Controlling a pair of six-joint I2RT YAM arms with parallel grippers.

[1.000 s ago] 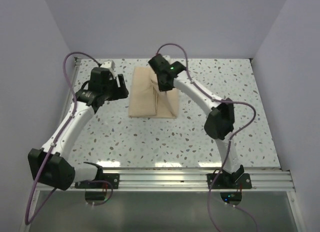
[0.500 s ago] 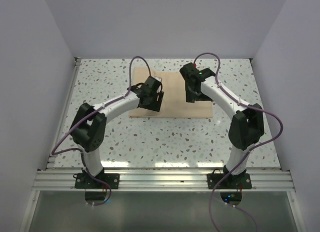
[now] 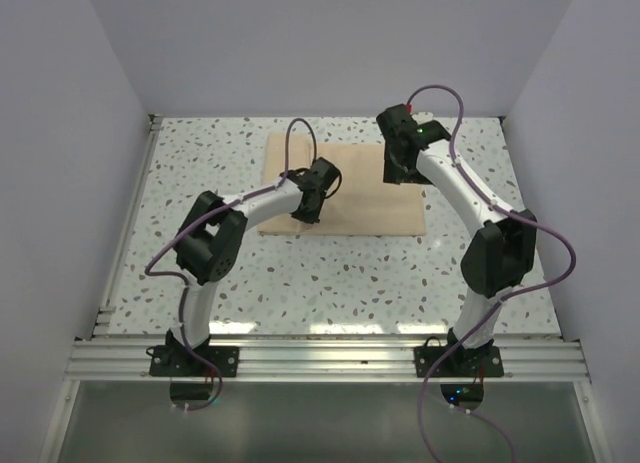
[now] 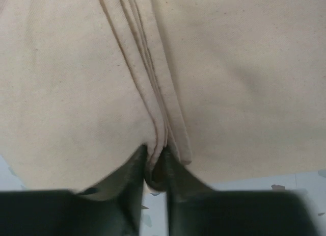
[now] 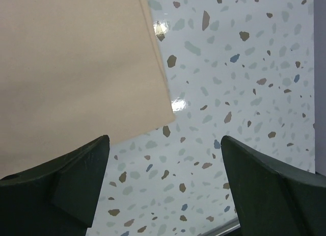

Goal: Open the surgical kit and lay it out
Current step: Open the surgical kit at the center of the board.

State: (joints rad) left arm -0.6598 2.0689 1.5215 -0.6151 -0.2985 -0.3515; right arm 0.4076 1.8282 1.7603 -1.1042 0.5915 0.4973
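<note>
The surgical kit shows as a beige cloth wrap (image 3: 365, 208) lying flat at the back middle of the speckled table (image 3: 200, 173). My left gripper (image 3: 304, 211) is at the wrap's near edge, left of centre. In the left wrist view its fingers (image 4: 133, 169) are shut on a layered fold (image 4: 155, 103) of the cloth (image 4: 229, 68). My right gripper (image 3: 398, 173) hovers over the wrap's far right part. In the right wrist view it stands open (image 5: 164, 140) above bare table, with a corner of the cloth (image 5: 71, 68) to its upper left. What lies under the cloth is hidden.
Plain walls close in the table on the left, back and right. An aluminium rail (image 3: 320, 358) carrying both arm bases runs along the near edge. Speckled table surface (image 5: 244, 68) shows all round the wrap.
The wrap now lies wider, spread to the right. My right gripper let go of the cloth and moved right. My left arm swung in from the left and closed on a fold.
</note>
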